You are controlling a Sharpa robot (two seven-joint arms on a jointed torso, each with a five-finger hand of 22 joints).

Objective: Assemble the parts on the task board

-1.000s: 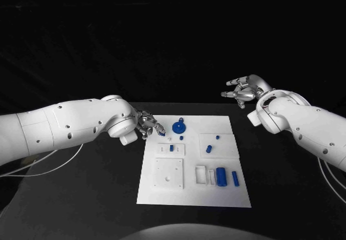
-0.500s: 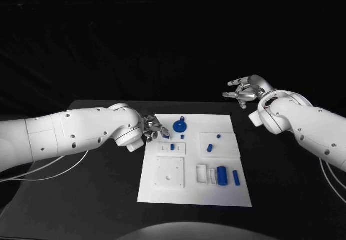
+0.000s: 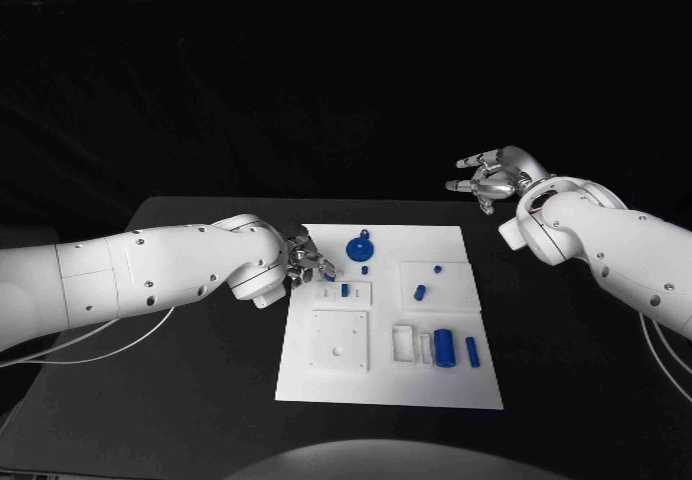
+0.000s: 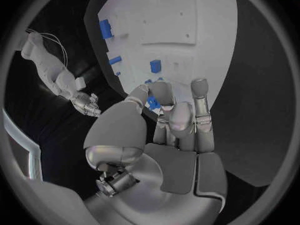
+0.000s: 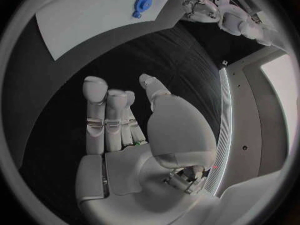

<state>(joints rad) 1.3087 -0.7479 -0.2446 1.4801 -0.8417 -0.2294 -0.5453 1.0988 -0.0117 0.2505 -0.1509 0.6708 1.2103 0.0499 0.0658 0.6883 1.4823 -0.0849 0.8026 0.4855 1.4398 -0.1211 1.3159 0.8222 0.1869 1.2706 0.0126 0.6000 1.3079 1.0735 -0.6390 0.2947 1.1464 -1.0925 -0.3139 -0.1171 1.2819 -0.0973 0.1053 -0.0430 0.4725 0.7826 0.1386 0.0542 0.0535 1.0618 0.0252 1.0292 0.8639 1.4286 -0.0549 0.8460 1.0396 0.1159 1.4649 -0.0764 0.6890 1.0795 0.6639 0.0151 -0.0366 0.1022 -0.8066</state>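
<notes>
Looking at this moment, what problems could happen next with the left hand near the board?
1. The left hand hovers at the task board's left edge, beside the small blue peg. A low approach could probably nudge the peg or shift the board.
2. The round blue part lies just past the fingers; a sweep across could knock it.
3. The right hand is off the board with nothing in it, so it cannot steady the board.

The left arm reaches in low, forearm lying across; its left hand (image 3: 306,261) has fingers (image 4: 201,105) curled partly inward, holding a small blue piece. The right arm bends at the elbow; its right hand (image 3: 488,178) is raised, fingers (image 5: 95,105) apart and slightly curved, empty.
</notes>
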